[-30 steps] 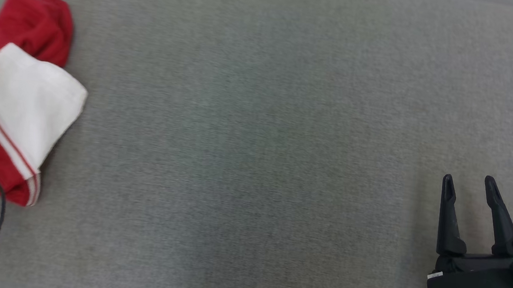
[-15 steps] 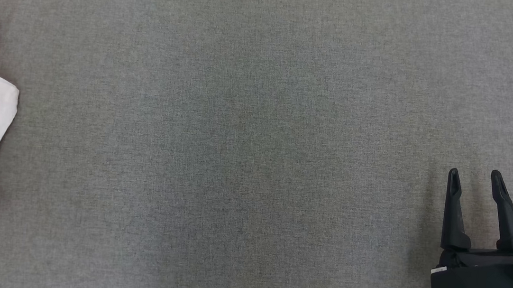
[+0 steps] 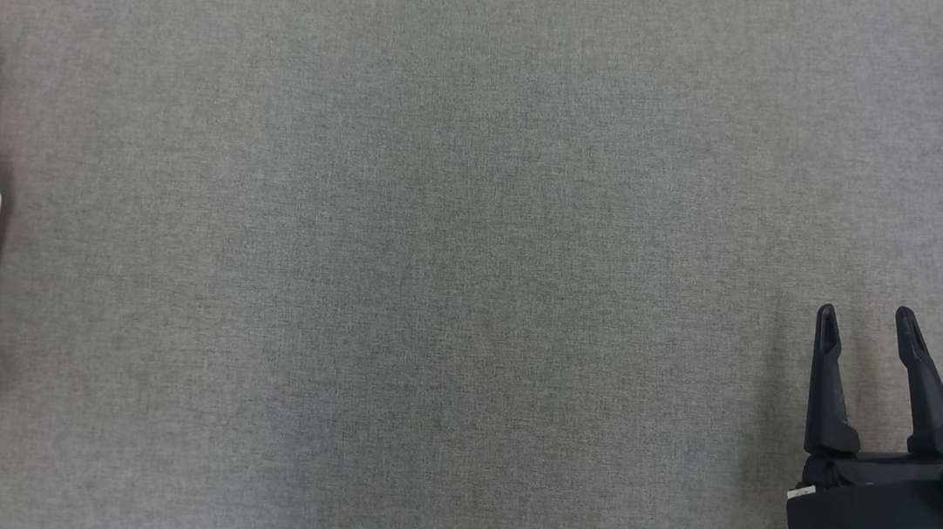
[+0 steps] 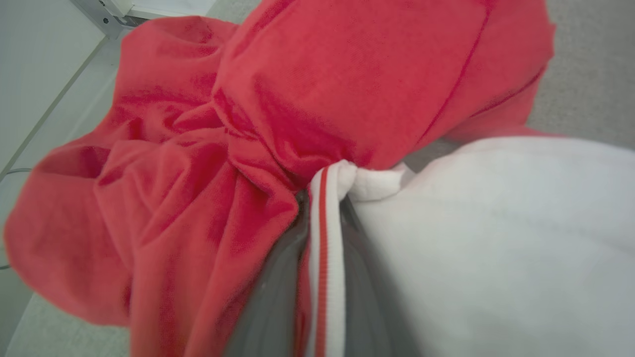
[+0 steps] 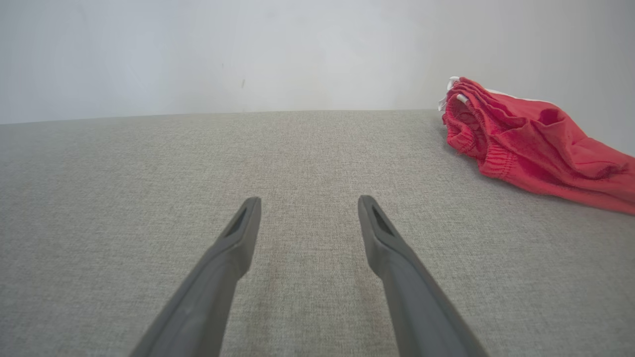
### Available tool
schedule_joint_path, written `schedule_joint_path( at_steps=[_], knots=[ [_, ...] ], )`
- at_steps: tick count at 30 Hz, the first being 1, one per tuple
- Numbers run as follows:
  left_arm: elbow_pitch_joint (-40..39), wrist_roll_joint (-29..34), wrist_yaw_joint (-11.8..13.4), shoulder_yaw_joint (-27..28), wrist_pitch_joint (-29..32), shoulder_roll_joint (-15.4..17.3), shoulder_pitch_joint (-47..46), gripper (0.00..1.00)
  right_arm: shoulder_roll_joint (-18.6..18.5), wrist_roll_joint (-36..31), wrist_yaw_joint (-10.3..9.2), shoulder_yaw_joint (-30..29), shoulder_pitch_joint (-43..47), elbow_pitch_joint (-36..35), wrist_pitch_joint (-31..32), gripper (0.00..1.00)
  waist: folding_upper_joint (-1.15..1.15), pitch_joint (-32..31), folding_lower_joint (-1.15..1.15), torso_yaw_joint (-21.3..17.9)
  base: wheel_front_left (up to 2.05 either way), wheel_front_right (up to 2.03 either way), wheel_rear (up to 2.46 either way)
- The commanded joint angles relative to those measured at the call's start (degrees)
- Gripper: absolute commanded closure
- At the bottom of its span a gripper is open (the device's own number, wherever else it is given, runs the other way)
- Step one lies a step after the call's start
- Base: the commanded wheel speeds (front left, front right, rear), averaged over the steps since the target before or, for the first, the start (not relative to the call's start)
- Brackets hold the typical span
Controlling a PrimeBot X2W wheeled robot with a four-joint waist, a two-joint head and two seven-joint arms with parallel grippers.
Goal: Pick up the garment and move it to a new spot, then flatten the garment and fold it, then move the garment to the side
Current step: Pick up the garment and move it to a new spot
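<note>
The left gripper [image 4: 325,204] had its jaws clamped on the striped hem of the red-and-white garment [image 4: 208,163], which bunched around them. The right gripper [image 3: 865,313] held its jaws apart above the grey mat [image 3: 438,252], with a red cloth [image 5: 526,144] ahead to their right.

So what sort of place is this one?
Probably a lab or test room: a wide grey cloth-covered surface, a bare white wall behind it, with a garment and red shorts on it.

Head looks down; left wrist close on garment [image 4: 198,148].
</note>
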Motion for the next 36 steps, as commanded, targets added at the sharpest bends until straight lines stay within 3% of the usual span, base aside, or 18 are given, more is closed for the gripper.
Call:
schedule_joint_path(
  at_steps=[1, 7, 12, 17, 25, 30, 36],
  knots=[
    [-0.1, 0.4, 0.4, -0.2, -3.2, -1.1, -0.2, 1.0, 0.1, 0.0, -0.17, -0.1, -0.4, -0.1, 0.3, 0.0, 0.0, -0.6, 0.01, 0.0, 0.0, 0.0, 0.0],
    [-5.1, 1.2, 0.2, -0.8, -15.1, -1.7, -3.4, 1.0, 0.7, 0.5, -0.16, -0.1, 0.4, 1.2, -0.6, 0.0, 0.0, -3.5, 0.01, 0.6, 0.0, 0.0, 0.0],
    [-11.3, 3.2, -0.4, -3.5, -19.9, -1.5, -6.6, 1.0, 1.4, 1.3, -0.17, 0.8, 0.8, 3.4, -1.6, 0.0, 0.0, -6.5, 0.01, 0.2, 0.0, 0.0, 0.0],
    [-18.4, 4.8, -0.7, -6.5, -20.4, -2.5, -8.9, 1.0, 2.1, 2.0, -0.16, 1.3, 1.1, 5.5, -2.6, 0.0, 0.0, -8.9, 0.01, -1.0, 0.0, 0.0, 0.0],
    [-34.2, 5.7, -1.1, -13.6, -15.0, -6.6, -12.3, 1.0, 3.5, 3.6, -0.16, 2.5, 1.3, 9.5, -4.3, 0.0, 0.0, -12.2, 0.01, -6.5, 0.0, 0.0, 0.0],
    [-40.0, 4.7, -1.5, -19.3, -11.4, -11.6, -13.7, 1.0, 3.8, 4.7, -0.17, 3.3, 1.1, 11.8, -5.0, 0.0, 0.0, -13.2, 0.01, -11.1, 0.0, 0.0, 0.0],
    [-40.2, 3.8, -1.4, -25.1, -10.9, -18.5, -12.6, 1.0, 4.0, 5.3, -0.17, 3.6, 0.9, 13.2, -5.2, 0.0, 0.0, -13.5, 0.01, -16.7, 0.0, 0.0, 0.0]
  ],
)
